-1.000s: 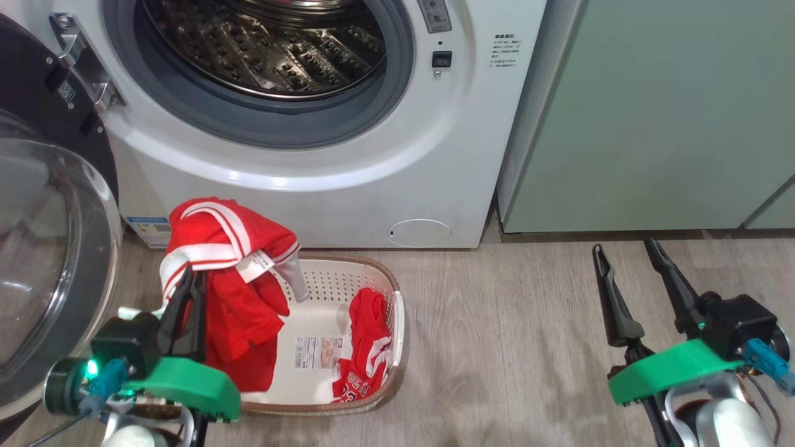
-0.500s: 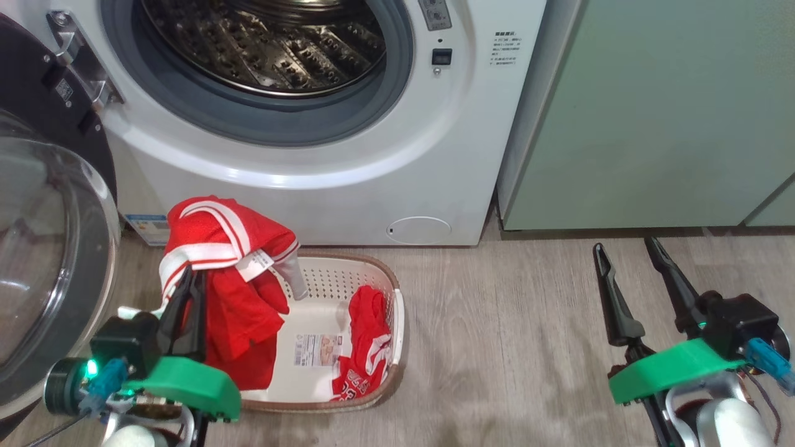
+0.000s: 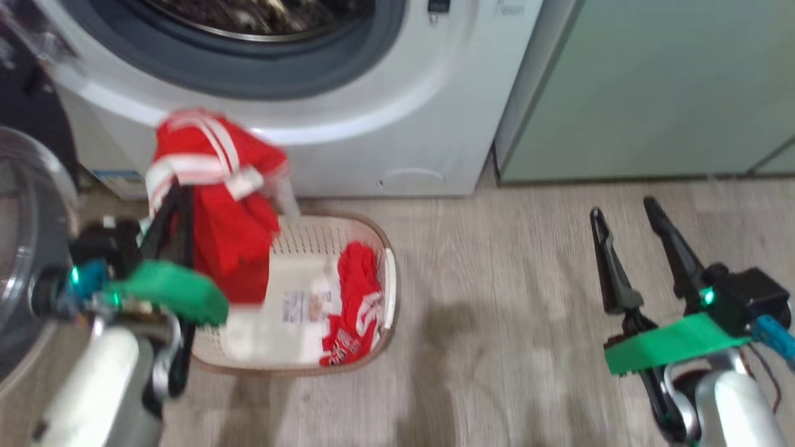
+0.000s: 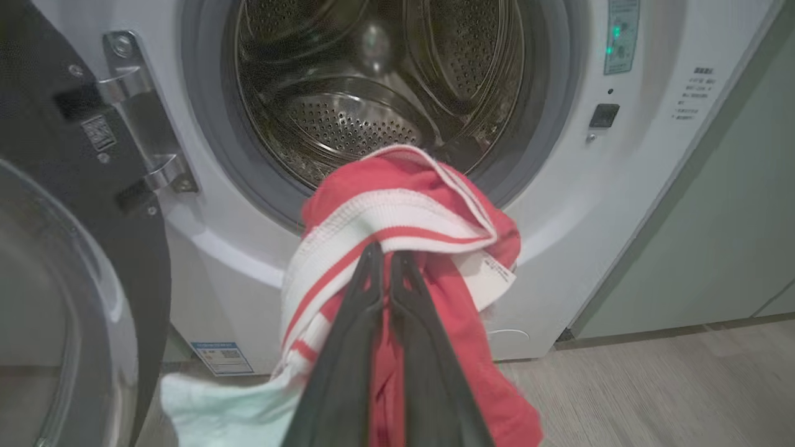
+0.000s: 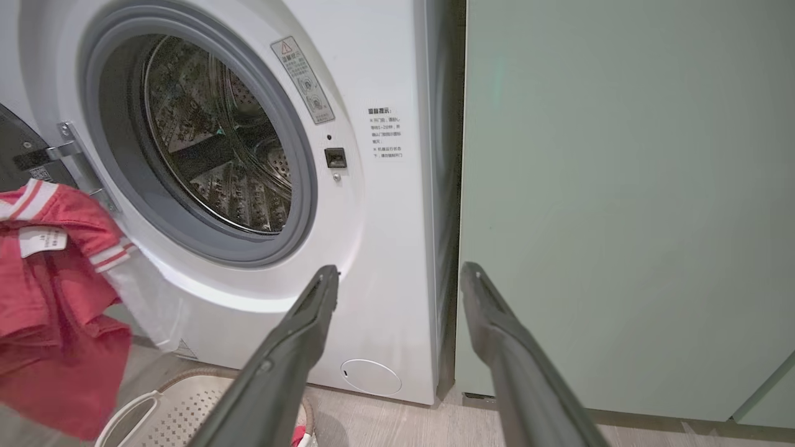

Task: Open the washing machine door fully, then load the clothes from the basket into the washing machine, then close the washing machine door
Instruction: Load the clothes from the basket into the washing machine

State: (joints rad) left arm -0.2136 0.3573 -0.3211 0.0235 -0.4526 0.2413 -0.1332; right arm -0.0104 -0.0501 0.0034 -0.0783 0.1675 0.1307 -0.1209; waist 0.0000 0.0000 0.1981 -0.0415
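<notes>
My left gripper is shut on the collar of a red garment with white stripe trim, held up over the left end of the cream basket. In the left wrist view the fingers pinch the striped fabric just before the open steel drum of the washing machine. A white cloth piece hangs below the garment. Another red garment lies in the basket. The washing machine door stands open at the left. My right gripper is open over bare floor; nothing lies between its fingers.
Pale green cabinets stand right of the washer. The wooden floor stretches between the basket and my right arm. The door's hinge bracket sits at the left of the drum opening.
The head camera has shifted, so the whole scene sits higher and is blurred. My left gripper has moved the red garment level above the basket, towards the drum opening. The right gripper stays open.
</notes>
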